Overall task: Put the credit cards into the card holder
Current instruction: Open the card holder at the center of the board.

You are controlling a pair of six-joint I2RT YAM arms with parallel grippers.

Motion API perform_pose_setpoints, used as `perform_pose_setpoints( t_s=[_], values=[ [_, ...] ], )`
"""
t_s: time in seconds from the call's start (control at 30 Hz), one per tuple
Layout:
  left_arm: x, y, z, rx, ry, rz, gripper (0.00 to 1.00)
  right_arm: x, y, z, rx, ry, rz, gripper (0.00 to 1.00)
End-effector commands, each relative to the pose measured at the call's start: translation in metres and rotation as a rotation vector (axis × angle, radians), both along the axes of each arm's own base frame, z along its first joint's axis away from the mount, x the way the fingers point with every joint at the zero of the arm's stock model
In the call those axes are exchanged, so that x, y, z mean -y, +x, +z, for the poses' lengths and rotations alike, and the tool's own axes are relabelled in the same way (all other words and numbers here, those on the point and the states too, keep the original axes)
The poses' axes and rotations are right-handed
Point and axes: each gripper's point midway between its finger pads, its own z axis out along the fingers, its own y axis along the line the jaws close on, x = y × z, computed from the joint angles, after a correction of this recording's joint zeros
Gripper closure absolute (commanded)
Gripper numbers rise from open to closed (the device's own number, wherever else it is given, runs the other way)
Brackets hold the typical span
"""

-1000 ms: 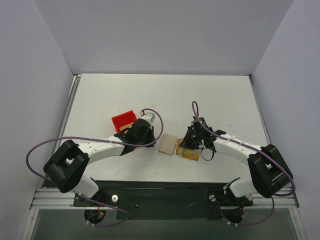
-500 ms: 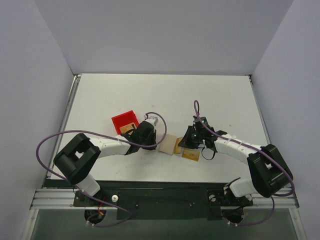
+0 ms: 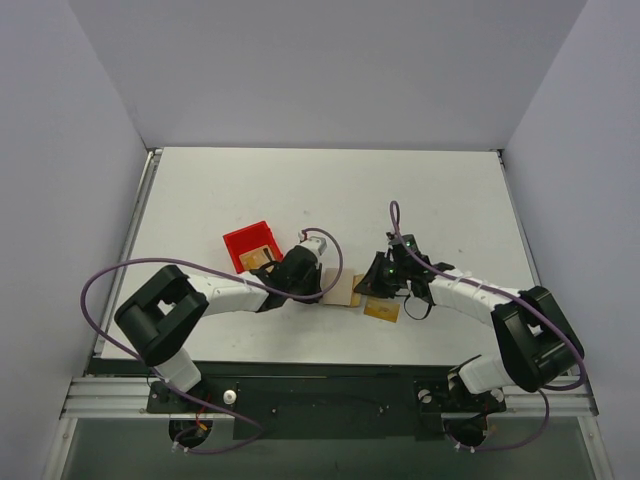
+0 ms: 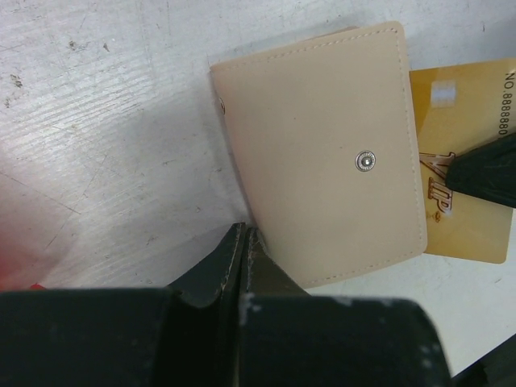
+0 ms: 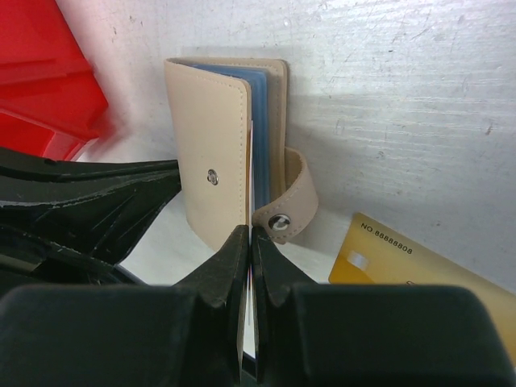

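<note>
Just left of the left gripper [image 3: 320, 288], a red bin [image 3: 248, 243] sits on the white tabletop [image 3: 330, 190]. That gripper is closed on nothing, its pinched tips right at the edge of the card holder [image 4: 322, 153]. The holder lies folded directly ahead of it, beige cover up, a metal snap stud [image 4: 367, 161] showing. On the holder's other side the right gripper [image 5: 249, 235] is closed too, with a thin edge of the holder between its fingers. Its tips are at the cover's open edge, where the light blue lining [image 5: 260, 105] shows and the undone snap tab [image 5: 286, 205] curls out just to its right. Further right of that gripper, a gold credit card [image 5: 403, 258] lies flat on the tabletop, outside the holder.
</note>
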Motion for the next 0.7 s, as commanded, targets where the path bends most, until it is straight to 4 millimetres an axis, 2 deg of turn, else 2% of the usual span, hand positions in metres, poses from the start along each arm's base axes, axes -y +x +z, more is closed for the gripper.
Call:
perform_pose_setpoints(
  t_s=[0.0, 0.43, 0.67],
  values=[
    [0.013, 0.006, 0.008, 0.018, -0.036, -0.001, 1.0, -0.007, 0.001, 0.009, 0.025, 0.064, 0.019, 1.0],
    [0.031, -0.002, 0.006, -0.004, -0.093, -0.058, 1.0, -0.017, 0.001, 0.041, 0.12, 0.143, 0.079, 1.0],
    [0.047, -0.01, 0.01, -0.002, -0.118, -0.107, 1.0, -0.02, -0.001, 0.044, 0.123, 0.16, 0.101, 1.0]
  ],
)
